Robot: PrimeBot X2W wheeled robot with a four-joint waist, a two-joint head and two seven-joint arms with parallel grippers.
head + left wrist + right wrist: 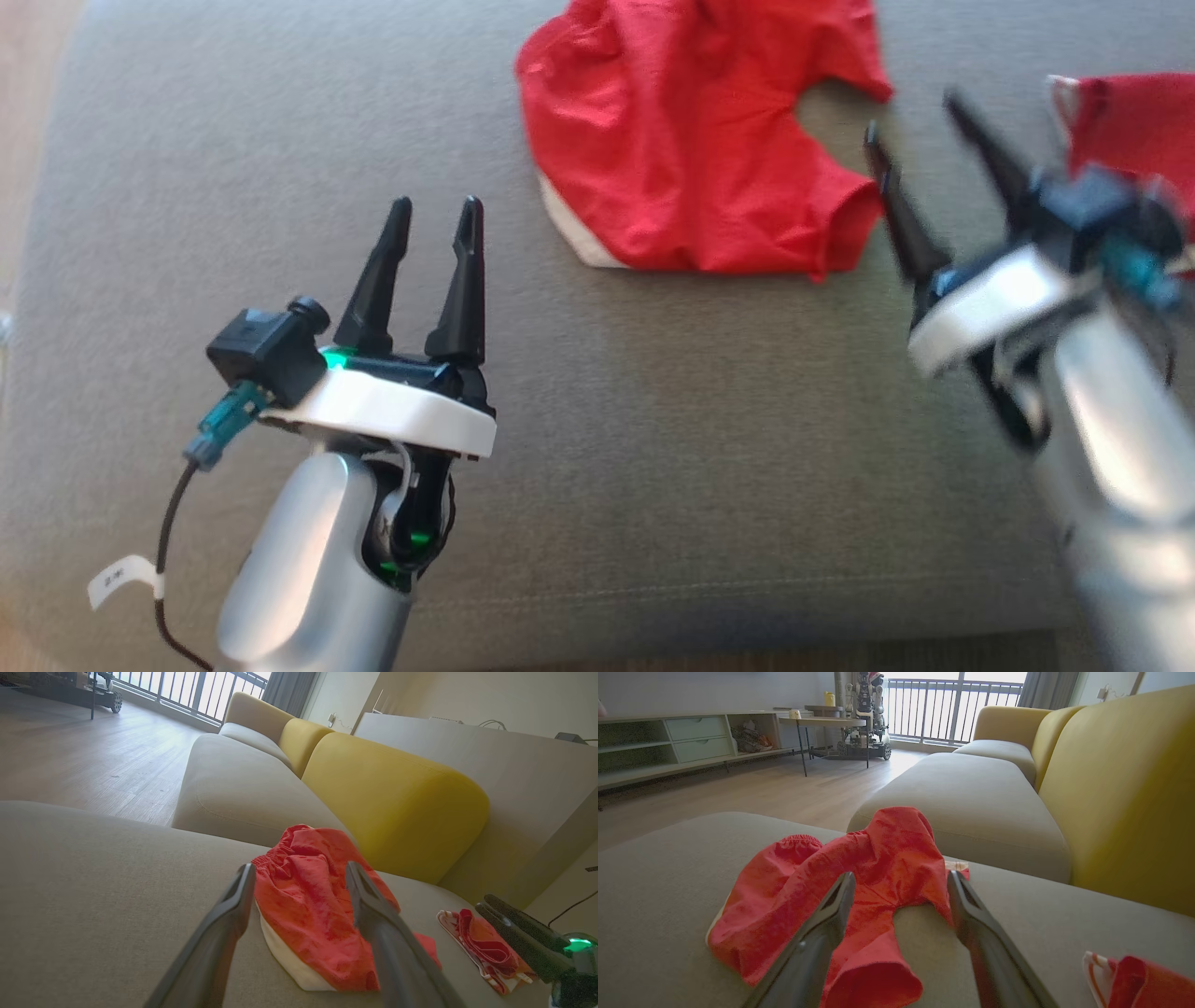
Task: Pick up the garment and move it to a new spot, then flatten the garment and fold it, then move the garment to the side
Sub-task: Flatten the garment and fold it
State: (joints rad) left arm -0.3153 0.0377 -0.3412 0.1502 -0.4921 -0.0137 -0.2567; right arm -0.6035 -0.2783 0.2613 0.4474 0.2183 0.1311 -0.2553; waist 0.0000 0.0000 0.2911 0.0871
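Garment (691, 140) lies crumpled; left claw (437, 202), right claw (912, 112) gape empty; cable tag's (121, 579) print illegible.

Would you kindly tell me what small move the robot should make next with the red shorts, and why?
Probably ease the right pincer forward onto the near leg hem of the red shorts and close on it: they lie crumpled on the grey cushion, and that pincer, open and empty, is closer than the open left pincer.

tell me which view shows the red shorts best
Right wrist view: the red shorts show both legs and the waistband. The head view cuts off their top; the left wrist view sees them foreshortened and bunched.
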